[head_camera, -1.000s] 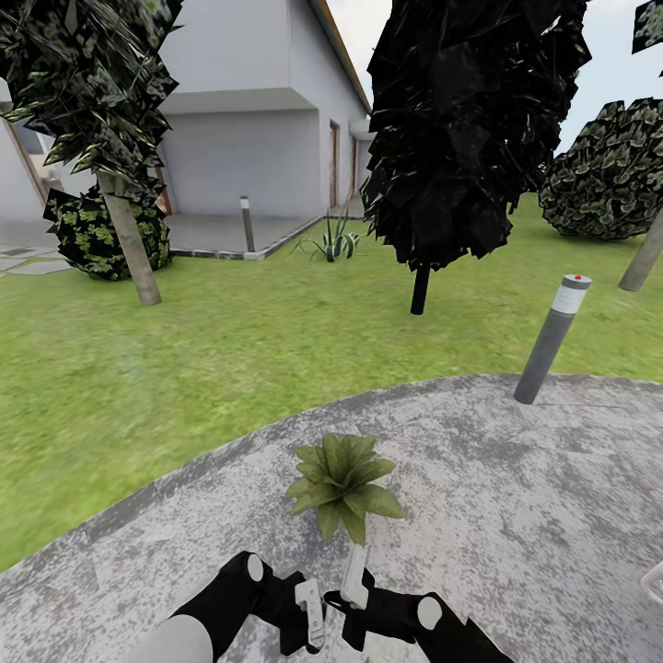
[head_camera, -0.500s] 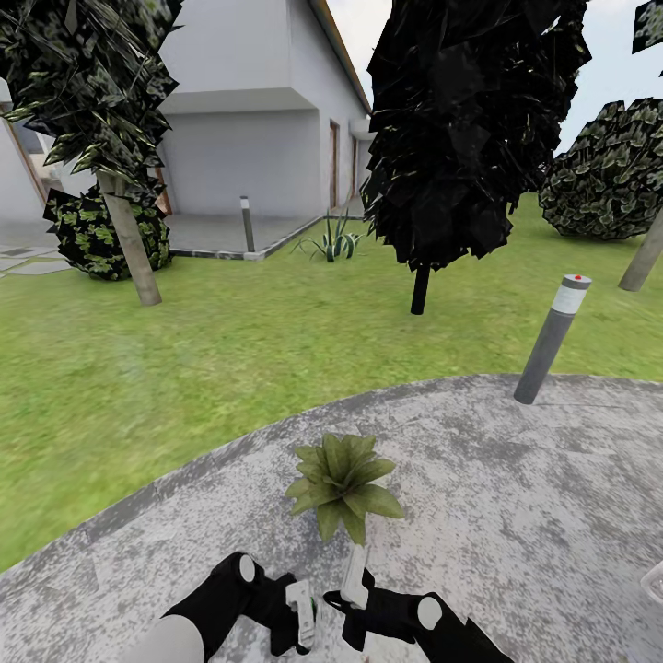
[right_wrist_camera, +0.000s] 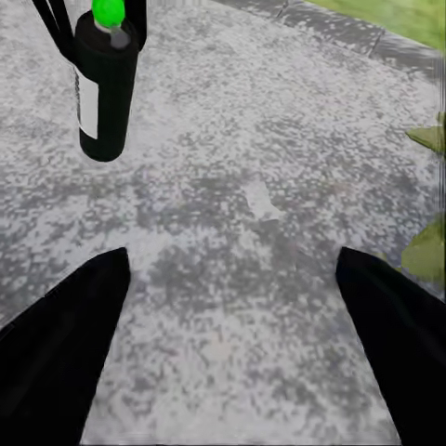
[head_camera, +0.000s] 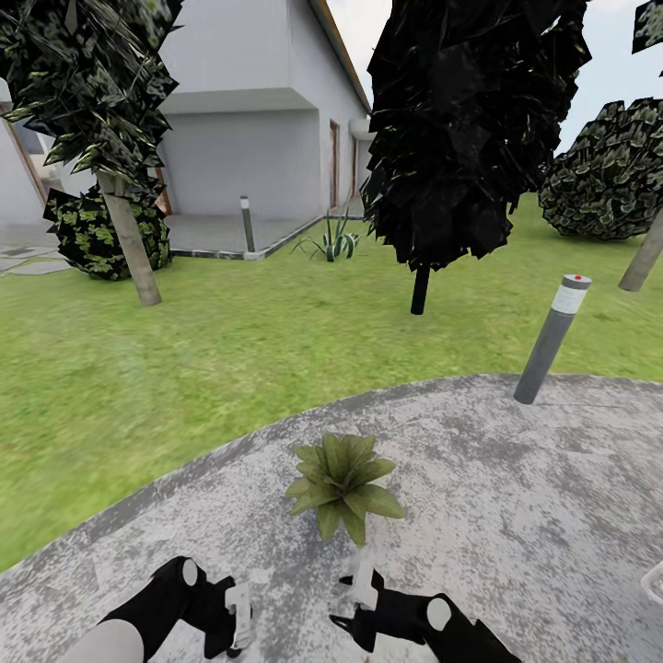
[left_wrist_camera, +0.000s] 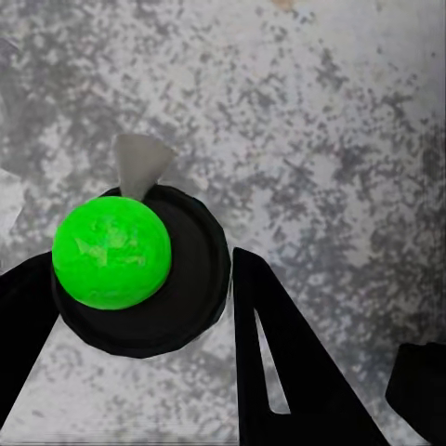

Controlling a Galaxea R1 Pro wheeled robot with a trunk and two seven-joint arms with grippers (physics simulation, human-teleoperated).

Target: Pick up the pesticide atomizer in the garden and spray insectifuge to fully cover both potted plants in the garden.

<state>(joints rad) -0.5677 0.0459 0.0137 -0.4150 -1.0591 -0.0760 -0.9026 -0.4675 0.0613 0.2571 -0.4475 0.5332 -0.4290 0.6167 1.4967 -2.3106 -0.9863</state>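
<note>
The pesticide atomizer (left_wrist_camera: 121,251), a dark bottle with a bright green cap and a white label, hangs upright just above the paving with my left gripper (left_wrist_camera: 139,307) shut on it. In the head view that gripper (head_camera: 235,619) sits low at the left, and the atomizer (head_camera: 239,608) is mostly hidden by it. The right wrist view shows the atomizer (right_wrist_camera: 105,84) held from above. One potted plant (head_camera: 343,485), a low green rosette, stands on the grey patio (head_camera: 516,497) just ahead of both hands. My right gripper (head_camera: 354,594) is open with nothing in it, close behind the plant (right_wrist_camera: 427,251).
A grey bollard lamp (head_camera: 551,339) stands at the patio's far right edge. Lawn (head_camera: 230,359) lies beyond, with a dark tree (head_camera: 420,290), a trunk (head_camera: 133,249) at left, bushes and a white house (head_camera: 249,120). A pale object (head_camera: 654,582) pokes in at the right edge.
My left arm has swung left and back toward me, carrying the atomizer away from the right gripper. The right gripper has drawn back slightly. The plant has not moved.
</note>
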